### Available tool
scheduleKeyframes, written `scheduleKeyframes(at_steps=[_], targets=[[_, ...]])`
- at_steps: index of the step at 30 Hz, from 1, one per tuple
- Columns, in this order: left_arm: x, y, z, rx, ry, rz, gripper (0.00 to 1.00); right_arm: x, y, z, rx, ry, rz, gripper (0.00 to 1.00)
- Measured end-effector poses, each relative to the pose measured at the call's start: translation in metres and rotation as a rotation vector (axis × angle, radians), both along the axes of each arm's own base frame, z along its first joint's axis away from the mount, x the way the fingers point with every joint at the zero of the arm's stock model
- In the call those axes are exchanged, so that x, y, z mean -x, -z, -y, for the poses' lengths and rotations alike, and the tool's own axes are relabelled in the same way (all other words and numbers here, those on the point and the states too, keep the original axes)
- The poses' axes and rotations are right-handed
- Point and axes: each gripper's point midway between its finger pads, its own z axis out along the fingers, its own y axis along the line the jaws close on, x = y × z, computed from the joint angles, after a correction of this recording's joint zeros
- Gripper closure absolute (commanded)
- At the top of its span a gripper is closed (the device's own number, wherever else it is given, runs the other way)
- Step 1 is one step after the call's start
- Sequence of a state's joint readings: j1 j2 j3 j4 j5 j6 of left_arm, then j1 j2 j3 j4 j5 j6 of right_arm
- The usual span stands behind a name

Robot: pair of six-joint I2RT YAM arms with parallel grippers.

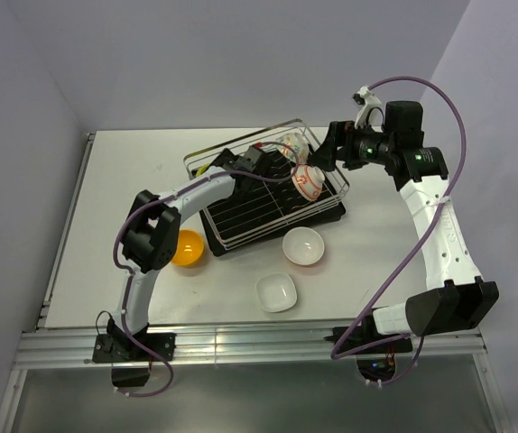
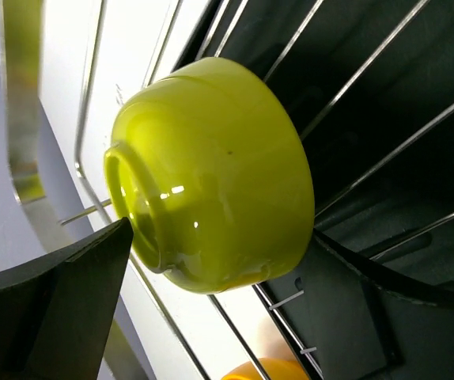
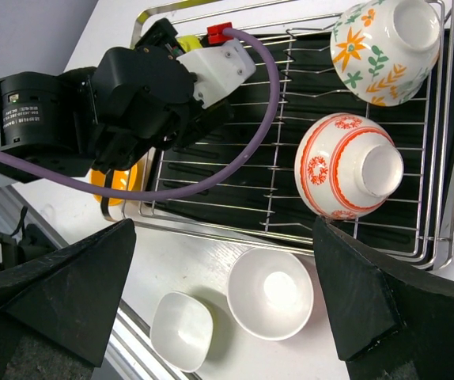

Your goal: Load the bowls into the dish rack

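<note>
Glossy lime bowl [image 2: 219,182] (bright highlights), shiny metal dish rack [image 3: 436,158], matt tray [image 3: 235,174]

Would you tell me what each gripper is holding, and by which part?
Right gripper: open, nothing held. Left gripper: a finger sits by the green bowl's foot in the rack; it is open and grips nothing.

6 bowls [image 3: 348,166], 1 dish rack [image 3: 243,182], 2 arms [image 1: 439,225].

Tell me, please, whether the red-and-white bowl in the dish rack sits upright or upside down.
Upside down: on the red-and-white bowl, foot ring and patterned outside face up in the dish rack.
</note>
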State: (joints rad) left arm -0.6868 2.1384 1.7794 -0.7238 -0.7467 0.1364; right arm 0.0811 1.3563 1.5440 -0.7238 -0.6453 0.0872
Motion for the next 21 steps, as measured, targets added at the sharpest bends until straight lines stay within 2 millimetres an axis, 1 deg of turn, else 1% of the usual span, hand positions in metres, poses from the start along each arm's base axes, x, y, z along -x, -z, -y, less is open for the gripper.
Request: scheduleKeyframes(at_steps=[7, 15, 19, 21], targets=[[0.004, 0.009, 0.004, 0.029, 0.020, -0.040, 0.01, -0.001, 0.000, 0.004, 0.003, 0.009, 0.001, 0.00], [0.007, 0.010, 0.010, 0.066, 0.047, -0.088, 0.00, -0.001, 0.000, 0.004, 0.002, 0.008, 0.001, 0.00], [0.011, 0.006, 0.014, 0.105, 0.065, -0.129, 0.00, 0.000, 0.001, 0.004, 0.008, -0.005, 0.003, 0.00], [0.017, 0.002, 0.019, 0.147, 0.080, -0.166, 0.01, 0.003, 0.002, 0.004, 0.017, -0.017, 0.001, 0.00]])
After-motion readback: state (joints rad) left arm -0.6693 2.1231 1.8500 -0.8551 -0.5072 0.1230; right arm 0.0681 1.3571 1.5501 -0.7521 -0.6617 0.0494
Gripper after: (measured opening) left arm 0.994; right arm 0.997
